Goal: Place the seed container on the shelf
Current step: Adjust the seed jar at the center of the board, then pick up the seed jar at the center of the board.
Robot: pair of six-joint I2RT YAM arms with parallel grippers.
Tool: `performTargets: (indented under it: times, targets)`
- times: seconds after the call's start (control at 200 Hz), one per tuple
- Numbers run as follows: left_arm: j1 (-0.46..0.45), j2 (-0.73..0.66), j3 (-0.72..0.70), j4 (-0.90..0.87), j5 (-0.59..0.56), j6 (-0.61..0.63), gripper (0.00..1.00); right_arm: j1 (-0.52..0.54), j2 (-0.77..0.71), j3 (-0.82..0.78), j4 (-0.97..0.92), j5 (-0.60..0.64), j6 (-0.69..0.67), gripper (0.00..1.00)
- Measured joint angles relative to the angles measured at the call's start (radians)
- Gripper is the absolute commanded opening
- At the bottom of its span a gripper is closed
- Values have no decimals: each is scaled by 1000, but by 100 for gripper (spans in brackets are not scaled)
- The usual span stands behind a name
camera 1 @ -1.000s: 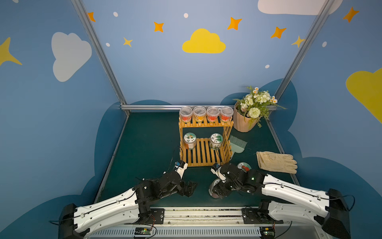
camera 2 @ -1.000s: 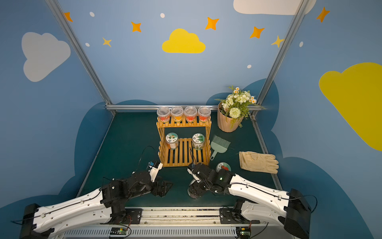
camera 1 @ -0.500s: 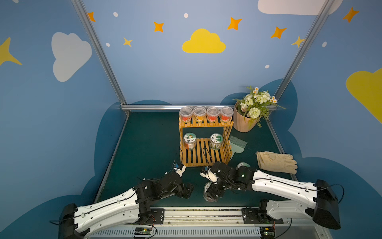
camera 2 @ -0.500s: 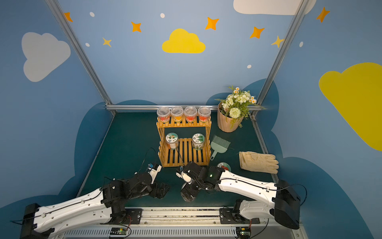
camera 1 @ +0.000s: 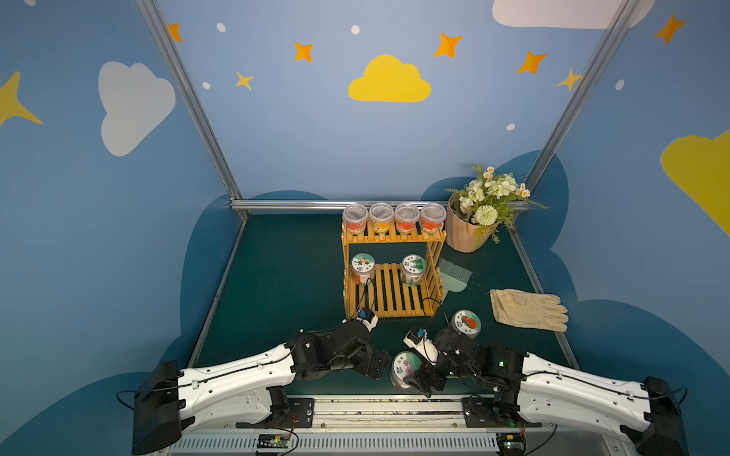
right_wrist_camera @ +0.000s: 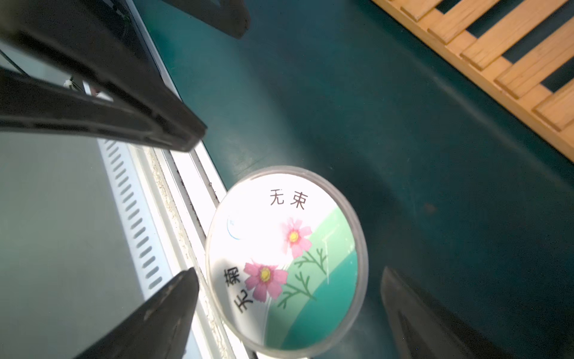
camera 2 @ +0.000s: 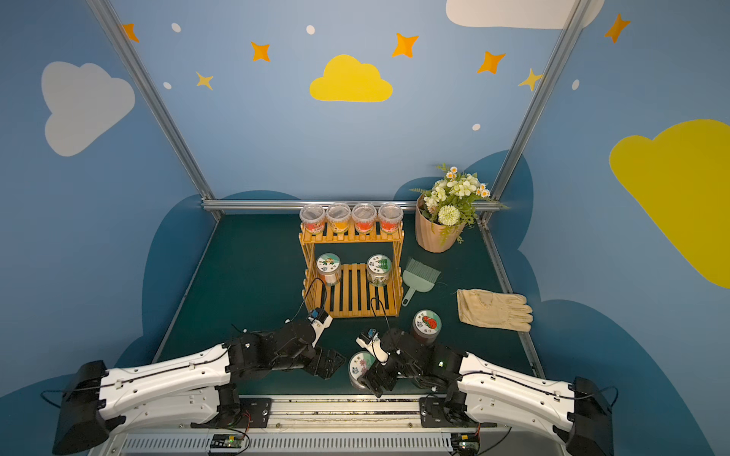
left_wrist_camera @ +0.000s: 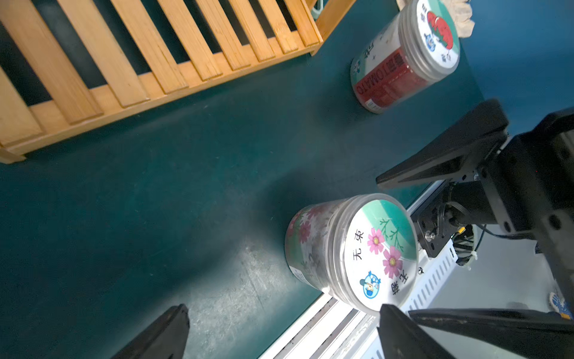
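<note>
Fingers (right_wrist_camera: 167, 310) of my right gripper (right_wrist_camera: 289, 276) stood spread wide, flanking the flower-labelled seed jar (left_wrist_camera: 372, 248) without touching it. I judged it best to sink lower, centred, before squeezing.

the left arm (camera 1: 237, 375) and right arm (camera 1: 572, 389) lie low and reach inward, so the 2 wrists sit near each other. the left gripper (left_wrist_camera: 279, 337) has its jaws spread wide. the right gripper (right_wrist_camera: 292, 314) tilts downward, jaws wide apart, gripping nothing.
</note>
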Motion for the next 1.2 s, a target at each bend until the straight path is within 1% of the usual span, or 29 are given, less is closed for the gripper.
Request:
performTargets:
  times: [0.115, 0.285, 0.521, 0.726, 0.956, 1.061, 1.131, 1.196]
  targets:
    - [-6, 23, 10, 3, 4, 4, 100, 0, -31, -71, 116, 6, -93, 98]
    - [-7, 21, 17, -30, -26, 3, 100, 2, -70, -150, 264, -10, -206, 98]
    - [-7, -47, 6, -27, -50, 0, 100, 2, -75, -154, 291, -34, -288, 98]
    - [-7, -65, -15, -20, -61, -5, 100, 2, -78, -192, 349, -58, -290, 98]
    - [-7, -60, -15, -18, -60, -4, 100, 2, -42, -224, 369, -57, -264, 98]
    - [-7, -51, -15, -18, -60, -3, 100, 2, -23, -224, 389, -46, -244, 86]
    - [-7, -50, -15, -18, -61, -5, 100, 4, -12, -225, 407, -19, -212, 84]
    - [-7, -50, -16, -18, -65, -9, 100, 4, 2, -225, 434, 19, -166, 81]
